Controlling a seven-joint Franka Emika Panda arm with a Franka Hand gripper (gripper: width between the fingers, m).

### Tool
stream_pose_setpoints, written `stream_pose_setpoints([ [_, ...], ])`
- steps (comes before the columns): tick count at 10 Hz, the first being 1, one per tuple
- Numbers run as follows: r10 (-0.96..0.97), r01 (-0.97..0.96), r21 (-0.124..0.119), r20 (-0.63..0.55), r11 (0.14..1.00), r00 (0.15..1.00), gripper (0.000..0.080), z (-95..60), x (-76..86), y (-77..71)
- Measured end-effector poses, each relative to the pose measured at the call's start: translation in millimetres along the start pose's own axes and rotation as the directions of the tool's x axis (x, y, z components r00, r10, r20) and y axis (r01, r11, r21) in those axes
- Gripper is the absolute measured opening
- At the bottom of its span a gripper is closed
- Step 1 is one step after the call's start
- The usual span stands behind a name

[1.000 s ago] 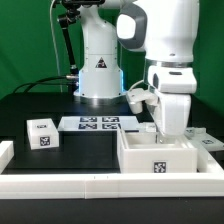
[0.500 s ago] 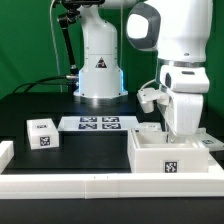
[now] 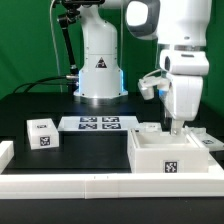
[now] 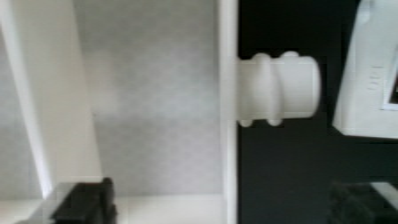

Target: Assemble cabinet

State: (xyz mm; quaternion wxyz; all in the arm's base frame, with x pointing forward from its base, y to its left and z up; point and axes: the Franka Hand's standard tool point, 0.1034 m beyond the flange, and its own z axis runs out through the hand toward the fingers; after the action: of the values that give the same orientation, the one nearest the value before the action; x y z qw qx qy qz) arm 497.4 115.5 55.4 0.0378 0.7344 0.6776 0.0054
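Observation:
The cabinet body [image 3: 170, 158], a white open-topped box with a tag on its front, sits on the black table at the exterior view's lower right. My gripper [image 3: 178, 126] hangs just above its far right part, pointing down. In the wrist view the gripper [image 4: 226, 200] is open. Its dark fingers [image 4: 84, 200] stand far apart, one on each side of a thin white cabinet wall [image 4: 228, 110], with a gap to the wall on both sides. A round ribbed white knob [image 4: 285, 90] sticks out from that wall.
A small lone white tagged cube [image 3: 42, 133] sits at the exterior view's left. The marker board [image 3: 100, 124] lies in front of the robot base [image 3: 100, 70]. A white rail [image 3: 90, 185] runs along the front. Another white part [image 3: 207, 141] lies beyond the cabinet.
The arm swung toward the exterior view's right and the cabinet body shifted right with it. Since then the gripper has lifted a little while the body stayed put.

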Motion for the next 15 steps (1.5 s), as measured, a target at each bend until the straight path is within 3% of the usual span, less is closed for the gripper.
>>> stream_pose_setpoints([
  [1, 0.009, -0.009, -0.014, -0.005, 1.000, 1.000, 0.0721, -8.5, -0.7, -5.0],
  [2, 0.025, -0.025, -0.023, -0.007, 0.999, 1.000, 0.0783, -18.8, 2.7, -10.8],
  [3, 0.038, -0.038, -0.034, -0.014, 0.999, 0.999, 0.0783, -26.7, 10.6, -15.5],
  [4, 0.047, -0.048, -0.028, -0.019, 0.998, 0.999, 0.0795, -23.4, 12.4, -23.7],
  [7, 0.047, -0.048, -0.026, -0.017, 0.999, 0.999, 0.0797, -21.9, 10.0, -22.6],
  [8, -0.008, 0.007, -0.040, -0.032, 0.999, 0.999, 0.0797, -18.2, 11.3, -21.6],
  [11, -0.108, 0.104, -0.062, -0.068, 0.993, 0.992, 0.0797, -17.1, 46.1, -37.6],
  [13, -0.098, 0.095, -0.045, -0.068, 0.994, 0.993, 0.0797, -10.1, 51.0, -43.0],
  [15, -0.096, 0.093, -0.045, -0.068, 0.995, 0.993, 0.0797, -10.0, 50.2, -42.6],
])
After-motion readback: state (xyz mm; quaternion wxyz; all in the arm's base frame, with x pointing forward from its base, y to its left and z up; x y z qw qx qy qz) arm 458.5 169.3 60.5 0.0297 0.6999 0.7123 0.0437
